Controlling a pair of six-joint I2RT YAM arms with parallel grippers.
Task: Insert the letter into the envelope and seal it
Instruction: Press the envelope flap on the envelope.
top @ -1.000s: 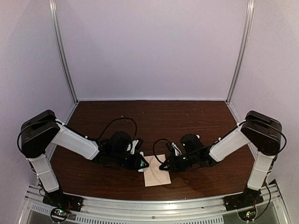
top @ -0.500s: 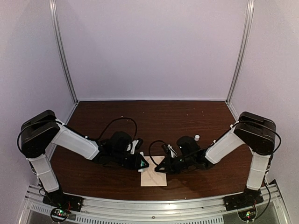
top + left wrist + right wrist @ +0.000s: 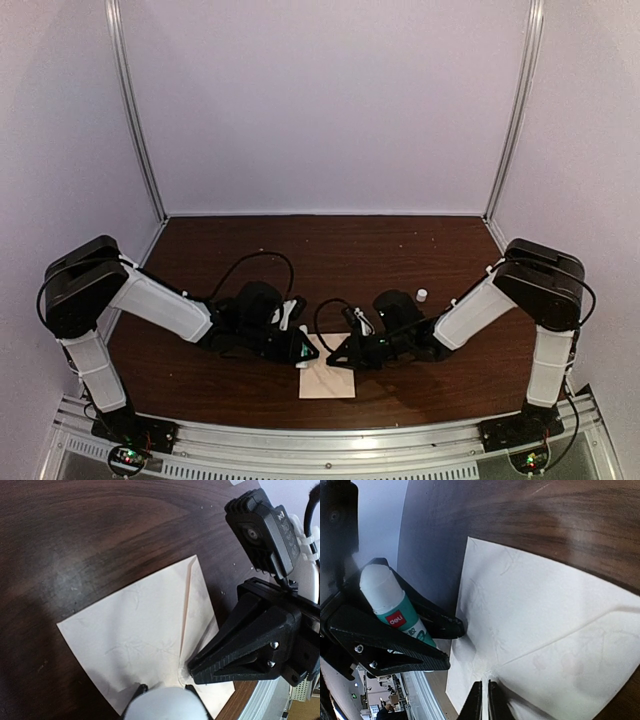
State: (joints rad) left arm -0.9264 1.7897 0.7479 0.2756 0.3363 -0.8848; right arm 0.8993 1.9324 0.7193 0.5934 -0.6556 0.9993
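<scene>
The pale envelope [image 3: 327,380] lies flat near the table's front edge, its pointed flap folded down over the body [image 3: 135,640] [image 3: 540,610]. My right gripper [image 3: 334,359] [image 3: 484,692] is shut, and its black tips [image 3: 194,667] press on the point of the flap. My left gripper [image 3: 303,357] [image 3: 165,687] is shut on a white-and-green glue stick [image 3: 392,612] [image 3: 165,705]. It hovers at the envelope's left edge, a finger's width from the right gripper. The letter is out of view.
Dark wooden table [image 3: 330,250] inside pale walls with metal corner posts [image 3: 136,110]. A small white cap [image 3: 422,295] stands behind the right arm. The metal front rail [image 3: 330,440] runs just below the envelope.
My right gripper has slid left with its tips on the envelope's flap. The envelope has shifted slightly left and squared up. The left gripper with the glue stick has stayed put.
</scene>
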